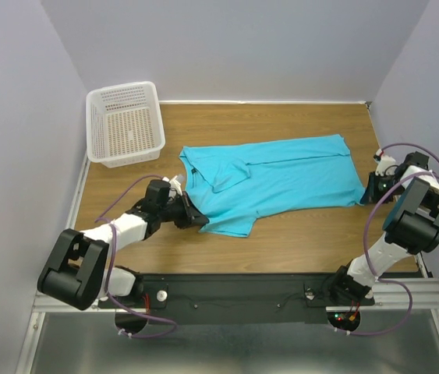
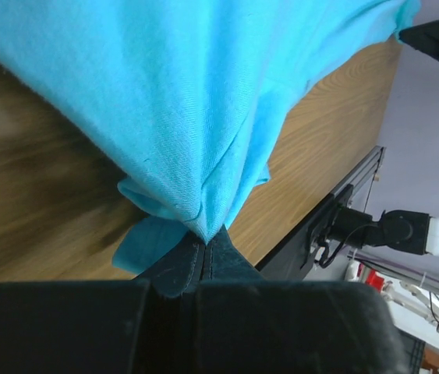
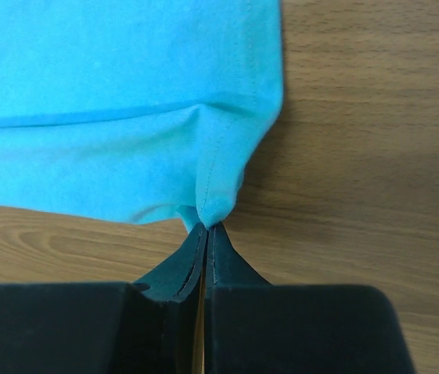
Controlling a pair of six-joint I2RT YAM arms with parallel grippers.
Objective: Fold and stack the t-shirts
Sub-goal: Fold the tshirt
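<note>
Wooden table [image 1: 305,243] holds a turquoise t-shirt [image 1: 289,179] spread across its middle, near a white basket [image 1: 125,158] at the far left corner. Left gripper [image 2: 205,240] is clamped on the shirt's near left edge; right gripper [image 3: 206,230] is clamped on its right corner.
</note>
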